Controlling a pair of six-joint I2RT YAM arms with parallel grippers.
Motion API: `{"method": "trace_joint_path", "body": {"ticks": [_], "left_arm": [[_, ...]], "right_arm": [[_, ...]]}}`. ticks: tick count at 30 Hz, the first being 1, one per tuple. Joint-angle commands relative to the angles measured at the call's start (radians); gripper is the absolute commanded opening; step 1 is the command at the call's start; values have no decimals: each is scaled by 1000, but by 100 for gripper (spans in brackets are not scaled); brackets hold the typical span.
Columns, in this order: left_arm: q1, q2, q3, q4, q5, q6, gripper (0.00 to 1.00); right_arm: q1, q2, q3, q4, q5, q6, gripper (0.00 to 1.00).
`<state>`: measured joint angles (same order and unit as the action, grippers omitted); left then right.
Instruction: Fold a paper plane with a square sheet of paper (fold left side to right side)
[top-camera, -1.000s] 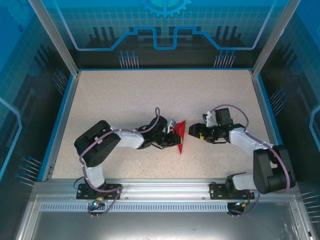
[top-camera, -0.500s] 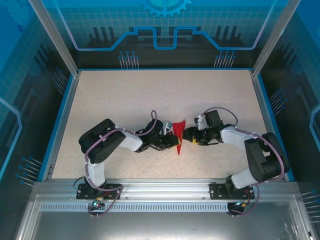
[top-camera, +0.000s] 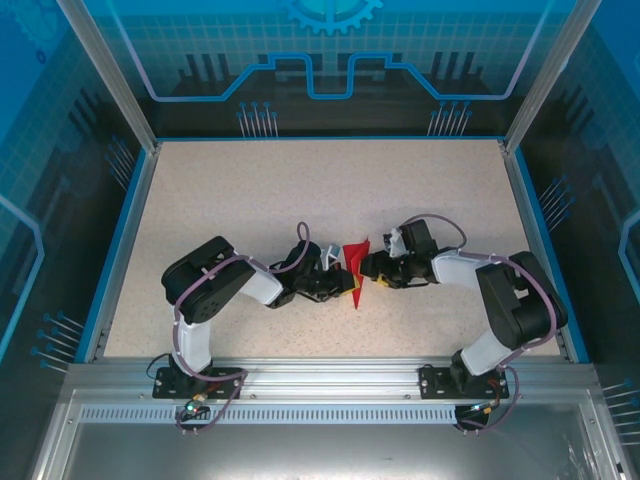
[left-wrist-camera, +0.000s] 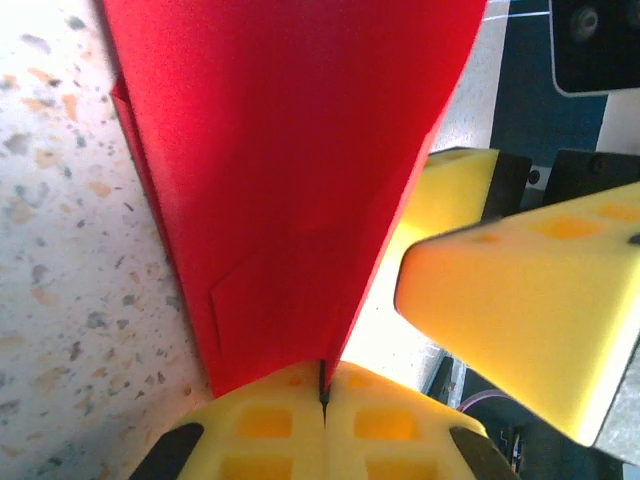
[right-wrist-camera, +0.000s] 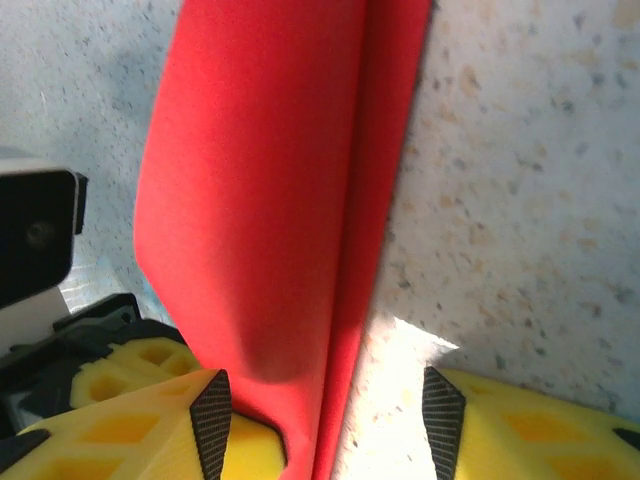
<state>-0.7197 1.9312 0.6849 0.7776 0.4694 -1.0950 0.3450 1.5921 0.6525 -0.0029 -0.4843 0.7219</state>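
This is a robotics lab test cell. A speckled beige tabletop (top-camera: 250, 190) with a raised blue rim (top-camera: 120, 240) sits inside an enclosure of silver aluminium frame posts (top-camera: 105, 75) and clear blue panels printed with a gear and circuit lines (top-camera: 330, 40). Along the near edge of the surface runs a slotted aluminium rail (top-camera: 330, 375), and bolted to it are a black-and-white left robot arm (top-camera: 215, 285) and a matching right robot arm (top-camera: 510, 300), both trailing looped light purple cables.

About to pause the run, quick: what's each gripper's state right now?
Left gripper: closed, pinching the red paper.
Right gripper: open, jaws straddling the red paper, not clamped.
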Motion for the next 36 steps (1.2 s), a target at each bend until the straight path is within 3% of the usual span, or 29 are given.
{"method": "trace_joint_path", "body": {"ticks": [1, 18, 36], "left_arm": [[10, 14, -18, 34, 20, -2, 4], [11, 16, -20, 22, 16, 2, 9], [77, -112, -52, -70, 7, 42, 31]], "right_arm": [[21, 28, 38, 24, 27, 18, 55], [55, 133, 117, -113, 100, -2, 48], [59, 154, 124, -118, 91, -15, 48]]}}
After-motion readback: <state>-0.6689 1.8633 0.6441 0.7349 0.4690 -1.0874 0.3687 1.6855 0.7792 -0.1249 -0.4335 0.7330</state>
